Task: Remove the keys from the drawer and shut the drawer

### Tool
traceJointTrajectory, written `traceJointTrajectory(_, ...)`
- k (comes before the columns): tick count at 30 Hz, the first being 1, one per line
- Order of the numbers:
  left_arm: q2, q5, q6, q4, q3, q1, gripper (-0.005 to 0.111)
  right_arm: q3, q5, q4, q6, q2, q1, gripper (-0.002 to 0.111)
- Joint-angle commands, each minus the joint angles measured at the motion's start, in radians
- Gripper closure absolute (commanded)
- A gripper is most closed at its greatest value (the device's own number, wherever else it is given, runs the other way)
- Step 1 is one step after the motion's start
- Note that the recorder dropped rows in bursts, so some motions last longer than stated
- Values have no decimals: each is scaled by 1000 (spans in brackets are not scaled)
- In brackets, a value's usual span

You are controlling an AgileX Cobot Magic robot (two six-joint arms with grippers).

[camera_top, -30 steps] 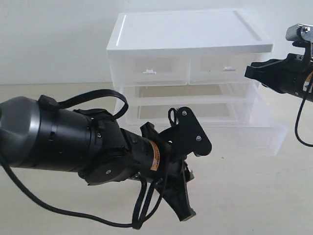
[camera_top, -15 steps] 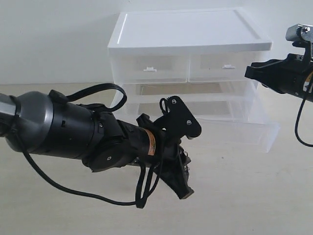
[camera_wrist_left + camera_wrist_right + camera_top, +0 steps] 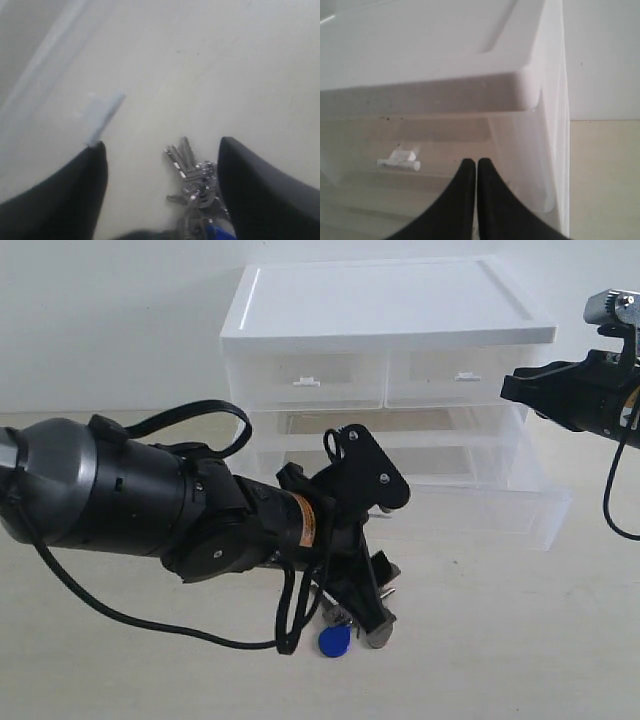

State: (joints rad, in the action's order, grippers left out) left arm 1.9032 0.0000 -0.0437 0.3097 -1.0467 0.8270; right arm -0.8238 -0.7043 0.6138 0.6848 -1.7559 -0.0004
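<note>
Exterior: my left hand (image 3: 378,600) hangs over the keys (image 3: 340,632) on the worktop (image 3: 500,640); the drawer (image 3: 500,505) stands open.
Left wrist: hand spread open, keys lying free between its fingers.
Right wrist: right hand (image 3: 477,162) pinched closed, empty.
I judge an off-centre push could skew the drawer.

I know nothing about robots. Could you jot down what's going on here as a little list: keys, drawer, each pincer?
Keys: lying on the table, out of the drawer
Drawer: lowest one of the white cabinet, pulled out, not yet closed
Left pincer: open, low over the table, straddling the keys
Right pincer: shut, holding nothing, up by the cabinet's right side
</note>
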Motion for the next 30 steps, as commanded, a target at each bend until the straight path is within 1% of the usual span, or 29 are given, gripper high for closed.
traceJointTrajectory(1, -42, -9, 49, -7, -10, 21, 83, -3, -3, -1, -9, -1, 1, 108)
traceJointTrajectory(3, -35, -30, 44, -7, -10, 23, 102, -3, -3, -1, -9, -1, 1, 108)
traceJointTrajectory(10, 23, -161, 44, -7, -10, 19, 102, -3, -3, -1, -9, -1, 1, 108)
traceJointTrajectory(13, 41, -206, 36, -7, -20, -2, 102, -3, -6, 1, -9, -1, 1, 108)
traceJointTrajectory(22, 69, -236, 36, -7, -99, -113, 102, -3, -6, 1, -9, -1, 1, 108)
traceJointTrajectory(30, 114, -238, 18, -5, -167, -167, 102, -3, -6, 1, -9, -1, 1, 108)
